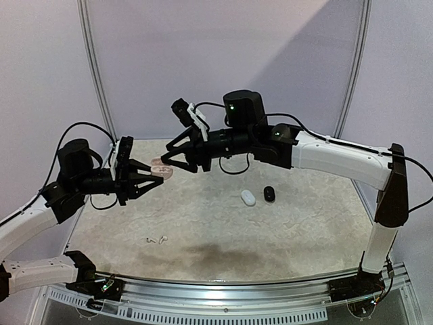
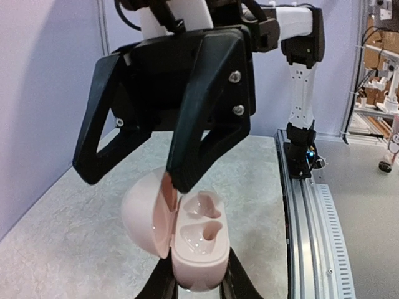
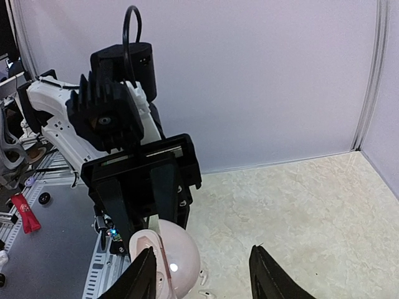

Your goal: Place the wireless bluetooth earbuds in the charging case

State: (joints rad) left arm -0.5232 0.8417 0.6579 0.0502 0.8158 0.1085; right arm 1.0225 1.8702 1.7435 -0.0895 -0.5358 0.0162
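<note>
The left end effector [image 2: 199, 281] is clamping the open charging case [image 2: 196, 249] above the surface's [image 1: 223, 230] far-left corner. The right end effector [image 3: 202, 250] is gaping, one fingertip [image 2: 181, 177] touching the lid [image 2: 143, 208]. Two earbuds [image 1: 162, 238] are lying near the front-left corner.

The charging case [image 2: 194, 252] is pale pink, another case [image 1: 248, 198] white, a third case [image 1: 269, 194] black, the earbuds [image 1: 162, 238] white, the desk [image 1: 216, 223] mottled beige.

Pale pink pebble-shaped charging case [image 2: 194, 258]: smooth, glossy plastic. Black angular right end effector [image 2: 134, 177]: matt plastic with bright metal screws [image 2: 235, 76]. Beige mottled counter [image 1: 270, 237]: matt, stone-like surface.
</note>
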